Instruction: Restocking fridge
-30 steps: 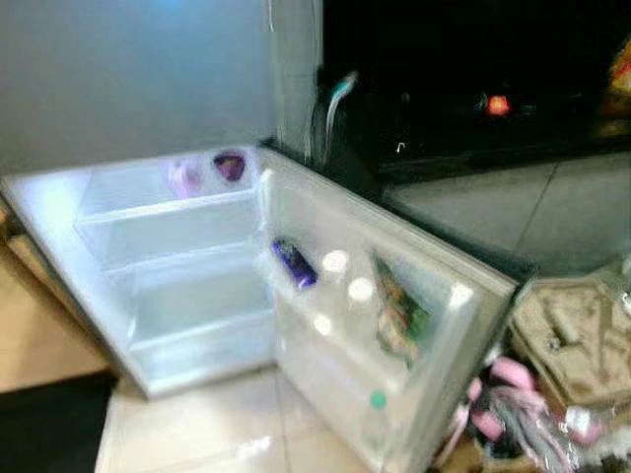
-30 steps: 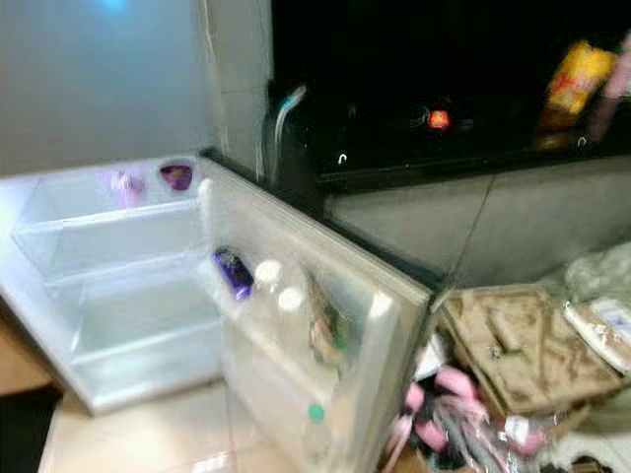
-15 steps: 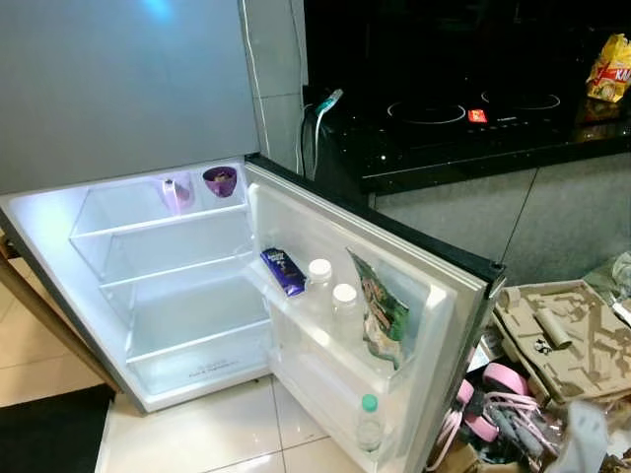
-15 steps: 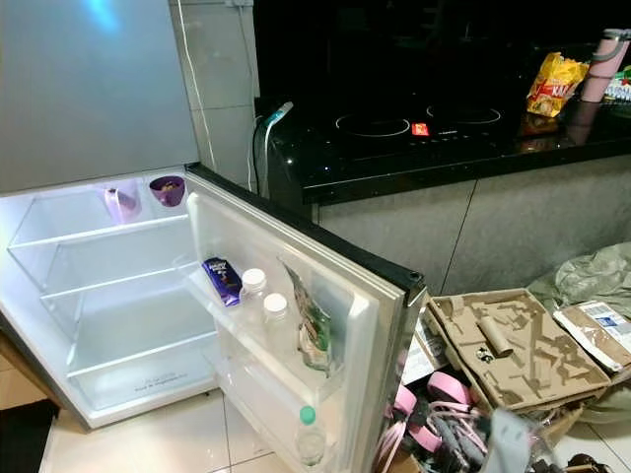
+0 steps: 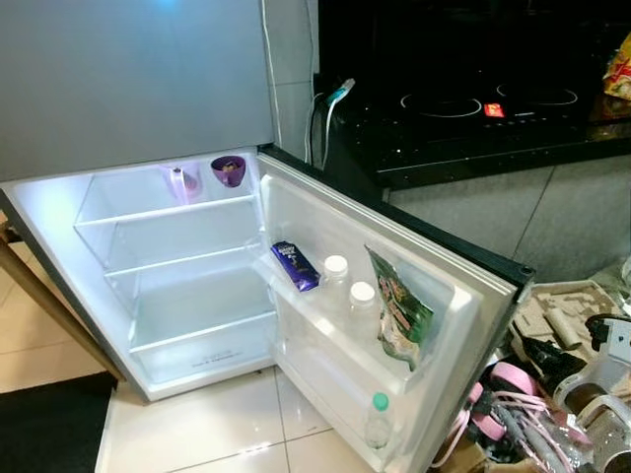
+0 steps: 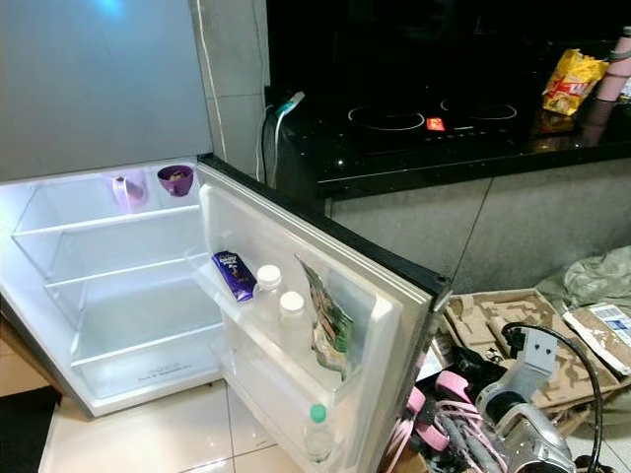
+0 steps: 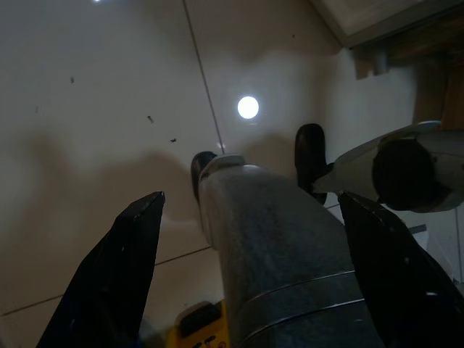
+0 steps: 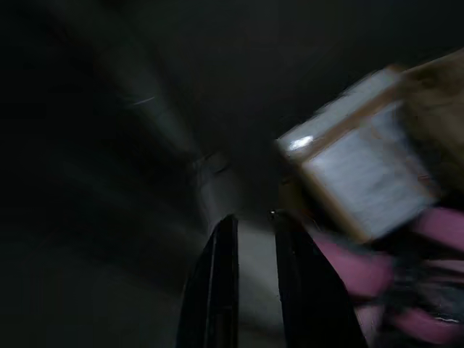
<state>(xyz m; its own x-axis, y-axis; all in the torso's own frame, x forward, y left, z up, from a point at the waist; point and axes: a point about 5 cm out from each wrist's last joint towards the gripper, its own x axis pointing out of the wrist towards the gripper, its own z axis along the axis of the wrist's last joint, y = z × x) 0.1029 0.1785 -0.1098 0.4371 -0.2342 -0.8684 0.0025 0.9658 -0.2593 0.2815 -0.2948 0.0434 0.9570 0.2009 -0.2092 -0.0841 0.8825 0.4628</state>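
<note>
Since half a second ago the view has swung slightly left, and the right arm [image 6: 523, 414] has come up at the lower right, over the pink clutter [image 6: 444, 414] and cardboard [image 6: 493, 315] beside the open fridge [image 5: 177, 286], whose door [image 5: 394, 325] holds a purple packet [image 5: 295, 265], two white-capped bottles [image 5: 337, 268], a snack bag [image 5: 399, 315] and a green-capped bottle [image 5: 378, 422]. The left gripper [image 7: 254, 275] hangs over the floor tiles [image 7: 109, 109] with fingers [image 7: 116, 275] spread wide. The right gripper [image 8: 250, 290] is blurred, its fingers nearly together, holding nothing.
</note>
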